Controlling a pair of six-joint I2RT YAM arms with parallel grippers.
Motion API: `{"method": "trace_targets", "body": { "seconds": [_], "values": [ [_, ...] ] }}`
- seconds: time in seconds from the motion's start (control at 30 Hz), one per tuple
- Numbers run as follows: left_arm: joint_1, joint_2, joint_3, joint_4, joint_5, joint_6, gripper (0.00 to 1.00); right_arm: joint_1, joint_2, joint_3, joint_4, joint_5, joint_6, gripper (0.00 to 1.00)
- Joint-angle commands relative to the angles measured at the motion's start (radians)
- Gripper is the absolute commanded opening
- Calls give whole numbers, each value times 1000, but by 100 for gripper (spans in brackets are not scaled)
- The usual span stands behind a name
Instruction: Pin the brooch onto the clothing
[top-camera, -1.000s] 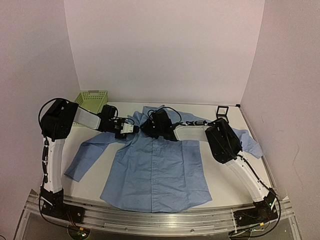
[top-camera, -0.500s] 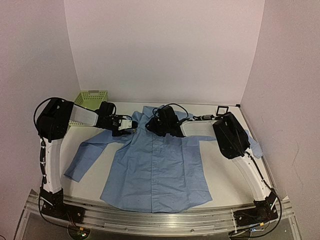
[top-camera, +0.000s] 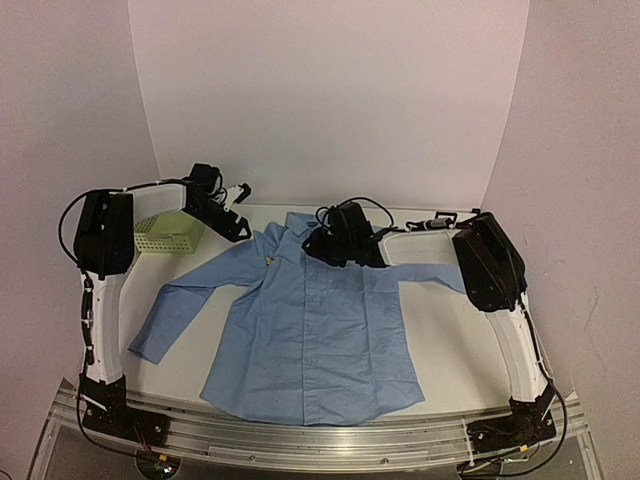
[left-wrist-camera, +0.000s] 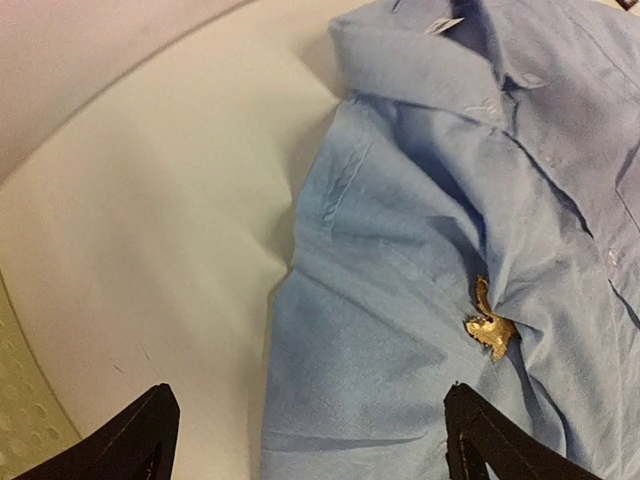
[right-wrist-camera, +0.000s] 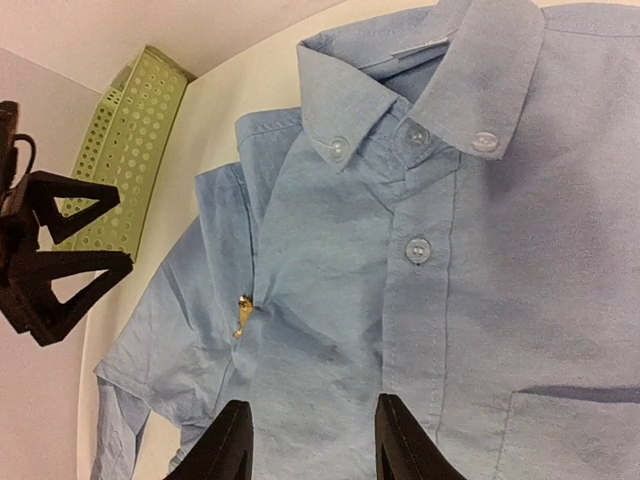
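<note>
The clothing, a light blue shirt, lies flat on the table with its collar at the far side. The brooch, a small golden-orange ornament, sits on the shirt's chest left of the button placket, with the cloth puckered around it. My left gripper is open and empty, raised to the left of the brooch, over the shirt's shoulder and the table. My right gripper hovers open over the chest just right of the brooch, with nothing between its fingers.
A pale green basket stands at the back left, right behind the left arm. The shirt's left sleeve stretches toward the near left. White walls close in the table on three sides.
My left gripper has opened, let go of the brooch and risen back-left toward the basket. The brooch stays on the shirt. The right arm has drawn back to the right.
</note>
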Motion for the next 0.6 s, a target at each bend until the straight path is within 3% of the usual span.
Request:
{"method": "trace_targets", "body": {
  "seconds": [0.0,0.23,0.3,0.37,0.53,0.57],
  "values": [
    [-18,125,90,-167,-95,-200,94,1,-102,-60,-16,32,-35,42],
    [-37,182,97,-145,-200,-164,94,1,-149,-139,-47,35,-40,43],
    [-45,191,80,-152,-220,-146,89,1,-156,-155,-57,40,-47,43],
    [-57,193,61,-168,-222,-129,80,2,-155,-160,-74,53,-59,43],
    [-72,172,13,-180,-188,-127,42,0,-104,-156,-132,72,-72,44],
    [-72,168,14,-186,-185,-127,30,-3,-91,-155,-137,63,-65,44]
  ]
}}
